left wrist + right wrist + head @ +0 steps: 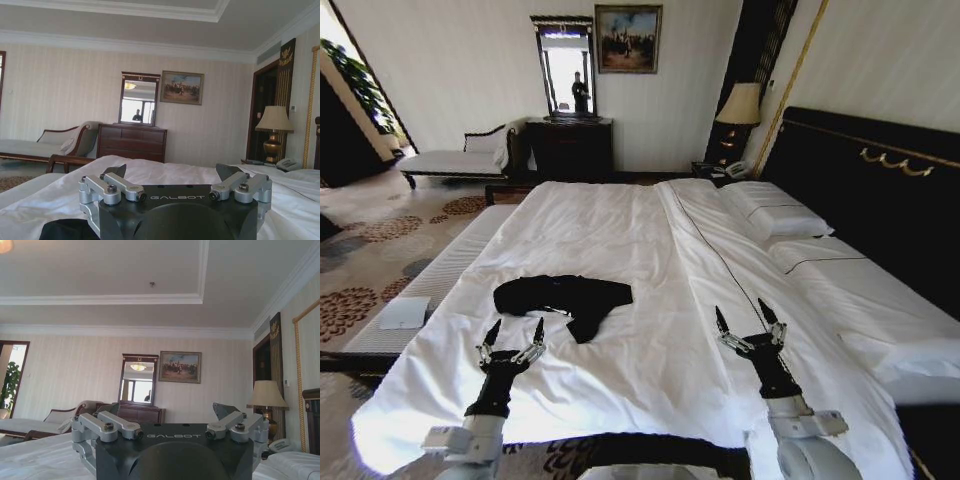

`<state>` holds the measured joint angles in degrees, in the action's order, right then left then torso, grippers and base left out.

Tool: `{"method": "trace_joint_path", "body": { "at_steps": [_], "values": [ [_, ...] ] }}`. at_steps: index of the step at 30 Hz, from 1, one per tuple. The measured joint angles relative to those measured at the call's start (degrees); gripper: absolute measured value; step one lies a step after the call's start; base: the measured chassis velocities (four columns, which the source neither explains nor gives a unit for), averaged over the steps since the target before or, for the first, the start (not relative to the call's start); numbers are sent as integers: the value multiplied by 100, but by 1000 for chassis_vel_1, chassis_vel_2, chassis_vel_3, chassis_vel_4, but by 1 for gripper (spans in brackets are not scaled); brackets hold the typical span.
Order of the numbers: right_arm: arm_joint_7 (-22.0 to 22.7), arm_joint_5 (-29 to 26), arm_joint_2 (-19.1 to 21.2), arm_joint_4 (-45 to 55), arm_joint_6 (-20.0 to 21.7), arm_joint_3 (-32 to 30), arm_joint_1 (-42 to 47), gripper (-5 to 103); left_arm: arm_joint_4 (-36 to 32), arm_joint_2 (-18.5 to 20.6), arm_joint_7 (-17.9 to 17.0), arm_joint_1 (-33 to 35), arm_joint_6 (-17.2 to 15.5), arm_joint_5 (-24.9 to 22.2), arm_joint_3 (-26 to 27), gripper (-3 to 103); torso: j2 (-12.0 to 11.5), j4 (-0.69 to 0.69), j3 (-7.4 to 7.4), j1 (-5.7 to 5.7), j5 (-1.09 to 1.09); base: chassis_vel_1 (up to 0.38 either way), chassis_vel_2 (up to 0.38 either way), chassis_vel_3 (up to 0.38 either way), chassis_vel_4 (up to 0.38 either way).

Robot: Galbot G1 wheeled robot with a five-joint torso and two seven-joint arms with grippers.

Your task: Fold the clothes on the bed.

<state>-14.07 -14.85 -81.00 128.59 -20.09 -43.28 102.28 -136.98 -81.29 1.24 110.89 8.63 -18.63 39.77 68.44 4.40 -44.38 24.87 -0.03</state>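
Both grippers released: left gripper (512, 335) sits at 6 o'clock from the bunched T-shirt (563, 299), right gripper (748, 318) idle over the bed (650, 250). I'd pinch a hem edge and spread it flat first

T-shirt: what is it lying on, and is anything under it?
The T-shirt lies crumpled on the white duvet of the bed, beyond the open left gripper. Whatever is beneath its folds is hidden.

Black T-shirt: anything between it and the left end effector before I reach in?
Nothing visible. The left end effector, fingers open, sits just short of the black T-shirt, with bare white duvet between them. The right end effector is off to the side.
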Motion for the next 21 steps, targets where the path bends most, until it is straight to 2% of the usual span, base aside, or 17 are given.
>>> {"method": "trace_joint_path", "body": {
  "at_steps": [9, 21],
  "values": [
    [-5, 154, -112, -46, 100, 21, -1, 100, 373, 81, -18, -79, 141, -271, 82, 100, 0, 0, 0, 0, -2, 0, 0, 0, 0],
    [-33, 138, -167, -221, -96, 10, -62, 100, 401, 113, -2, -272, 34, -265, 30, 100, -1, 0, -1, 2, -1, -27, 64, 32, -72]
  ]
}}
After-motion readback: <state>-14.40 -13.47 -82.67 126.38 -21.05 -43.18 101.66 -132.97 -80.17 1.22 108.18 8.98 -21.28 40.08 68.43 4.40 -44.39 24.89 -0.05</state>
